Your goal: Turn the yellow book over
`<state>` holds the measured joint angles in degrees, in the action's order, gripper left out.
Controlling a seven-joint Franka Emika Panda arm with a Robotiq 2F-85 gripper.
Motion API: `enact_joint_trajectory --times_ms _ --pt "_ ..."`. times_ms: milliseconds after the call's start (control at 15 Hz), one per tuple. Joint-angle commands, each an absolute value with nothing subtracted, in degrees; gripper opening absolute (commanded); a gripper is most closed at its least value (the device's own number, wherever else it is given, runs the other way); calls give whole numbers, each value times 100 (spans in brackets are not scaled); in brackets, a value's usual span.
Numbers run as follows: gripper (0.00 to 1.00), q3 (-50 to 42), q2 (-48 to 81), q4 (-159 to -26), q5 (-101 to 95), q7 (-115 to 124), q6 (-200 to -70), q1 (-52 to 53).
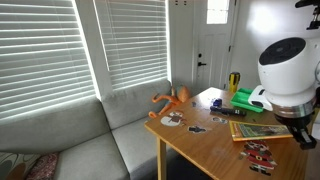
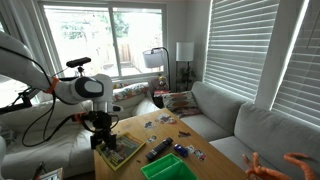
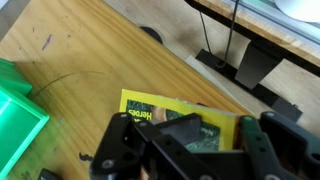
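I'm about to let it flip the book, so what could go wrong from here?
The thin yellow picture book lies flat on the wooden table, so the closed gripper may scrape the top rather than lift it. It sits near the table edge; a push could slide it off. The bright green plastic tray nearby could get bumped mid-flip.

**A:** Where is there open room around the yellow book (image 3: 150, 104)?

**B:** In the wrist view, the bare wooden table (image 3: 90, 50) fills the upper left of the frame. It is clear up to the table's edge, which runs diagonally down to the right.

**A:** What stands in the way?

**B:** A green tray (image 3: 15, 115) sits at the left edge, near the book. In an exterior view, a black remote (image 2: 158, 150) lies just right of the book, and small cards (image 2: 165, 122) are scattered at mid-frame.
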<state>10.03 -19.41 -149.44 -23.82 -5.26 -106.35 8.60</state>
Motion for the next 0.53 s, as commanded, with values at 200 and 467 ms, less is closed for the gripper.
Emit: enact_joint_trajectory --times_ms 200,467 --pt "0 563 -2345 -14508 -1086 -1277 -10930 997" --pt "0 304 -2469 -14528 -375 -1782 -11280 1059"
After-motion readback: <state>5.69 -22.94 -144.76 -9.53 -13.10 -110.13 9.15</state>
